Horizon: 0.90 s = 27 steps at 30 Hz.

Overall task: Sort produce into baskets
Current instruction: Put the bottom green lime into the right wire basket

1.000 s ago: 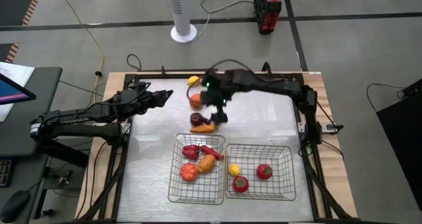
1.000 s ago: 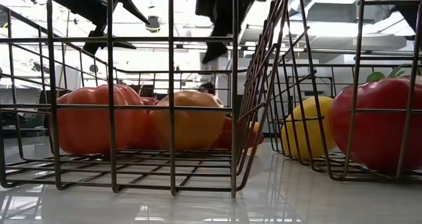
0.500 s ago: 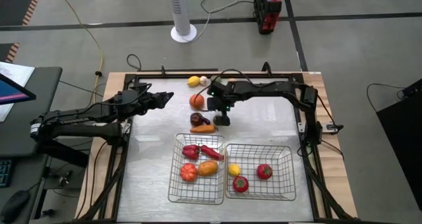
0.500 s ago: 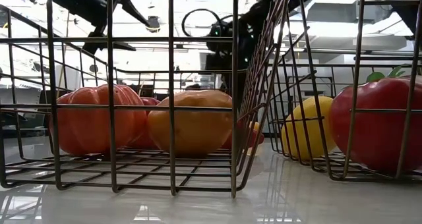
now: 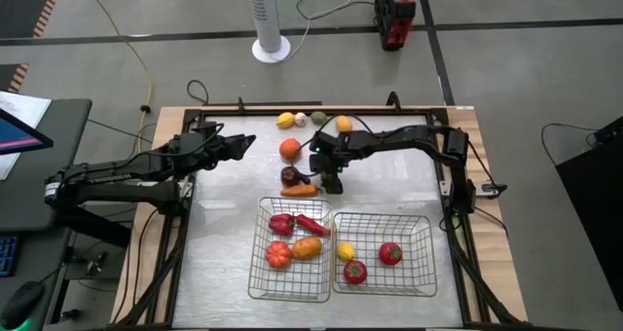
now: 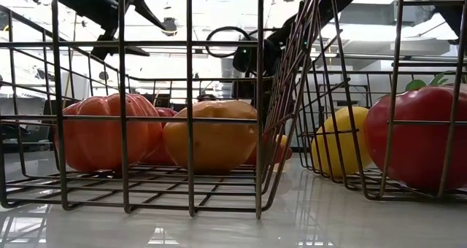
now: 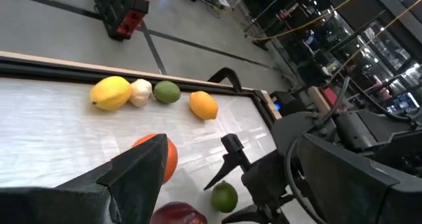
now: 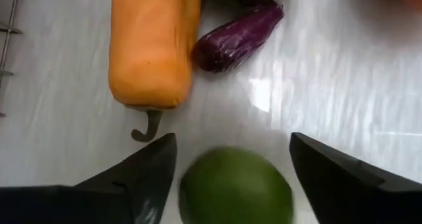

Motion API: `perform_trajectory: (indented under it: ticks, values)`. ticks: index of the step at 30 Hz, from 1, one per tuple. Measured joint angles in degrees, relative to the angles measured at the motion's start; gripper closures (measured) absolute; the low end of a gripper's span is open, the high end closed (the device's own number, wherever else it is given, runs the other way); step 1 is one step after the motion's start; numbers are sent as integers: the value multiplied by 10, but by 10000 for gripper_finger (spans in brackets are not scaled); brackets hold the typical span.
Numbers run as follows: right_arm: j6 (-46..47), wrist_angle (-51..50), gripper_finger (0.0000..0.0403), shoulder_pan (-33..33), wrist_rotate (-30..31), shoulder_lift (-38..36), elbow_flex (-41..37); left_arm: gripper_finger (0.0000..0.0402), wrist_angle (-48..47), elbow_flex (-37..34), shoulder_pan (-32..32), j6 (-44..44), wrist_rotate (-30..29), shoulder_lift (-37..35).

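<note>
My right gripper is open, low over the table just beyond the two baskets. Its fingers stand on either side of a green lime. I cannot tell whether they touch it. An orange pepper and a dark purple eggplant lie on the table just past the lime. A red-orange tomato lies farther back. A lemon, a whitish piece, a second lime and an orange lie along the far edge. My left gripper is open and empty, raised at the far left.
The left wire basket holds red and orange pieces. The right basket holds a yellow piece and two red ones. Both stand near the table's front edge, close in front of my right gripper. A black frame rims the table.
My right gripper has come down from above the loose produce to the table and gone a little toward the near edge, stopping over the green lime. The orange piece in the left basket has rolled a little toward the near edge and lies still.
</note>
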Motion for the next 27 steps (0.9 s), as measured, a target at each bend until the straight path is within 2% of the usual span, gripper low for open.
perform_trajectory:
  ticks: [5, 11, 18, 21, 27]
  values:
    - [3, -11, 129, -1, 16, 0, -1, 78, 0, 0, 0, 0, 0, 0]
    - [3, -26, 165, -7, 19, -1, 1, 78, 0, 0, 0, -1, 0, 0]
    - [3, -89, 172, -6, 13, -6, 71, 78, 1, 0, 0, -2, 0, 0]
    - [5, -127, 170, 0, -32, -9, 136, 78, 1, 0, 0, -3, 0, 0]
    - [48, -193, 169, 17, -224, -15, 258, 78, 1, 0, 0, -7, -1, 0]
